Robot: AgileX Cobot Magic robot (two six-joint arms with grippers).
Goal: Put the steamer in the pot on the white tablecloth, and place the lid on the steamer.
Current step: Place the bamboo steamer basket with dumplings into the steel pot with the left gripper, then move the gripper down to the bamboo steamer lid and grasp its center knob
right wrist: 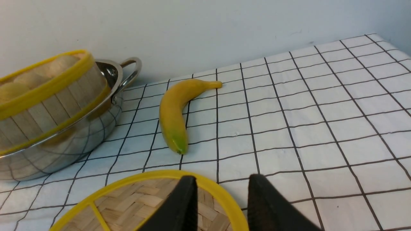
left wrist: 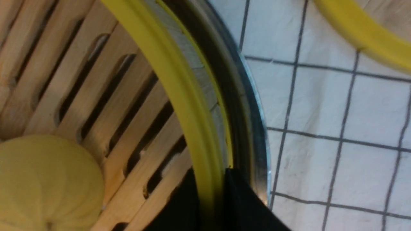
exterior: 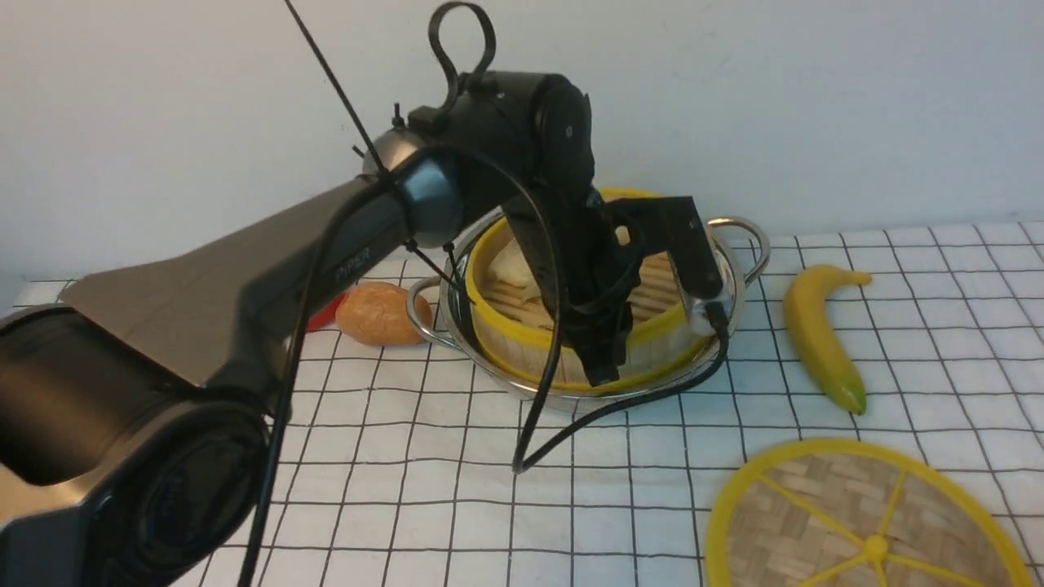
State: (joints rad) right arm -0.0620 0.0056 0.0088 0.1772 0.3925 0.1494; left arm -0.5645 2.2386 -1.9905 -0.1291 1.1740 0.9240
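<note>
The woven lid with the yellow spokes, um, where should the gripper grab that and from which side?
Probably by the small raised knob at the centre of the lid, coming straight down from above with the jaws astride it. The lid lies flat on the tablecloth, so its rim offers little to pinch.

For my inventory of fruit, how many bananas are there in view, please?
1. The banana lies on the white tablecloth, to the right of the pot. Another might be hidden behind the left arm or the pot.
</note>
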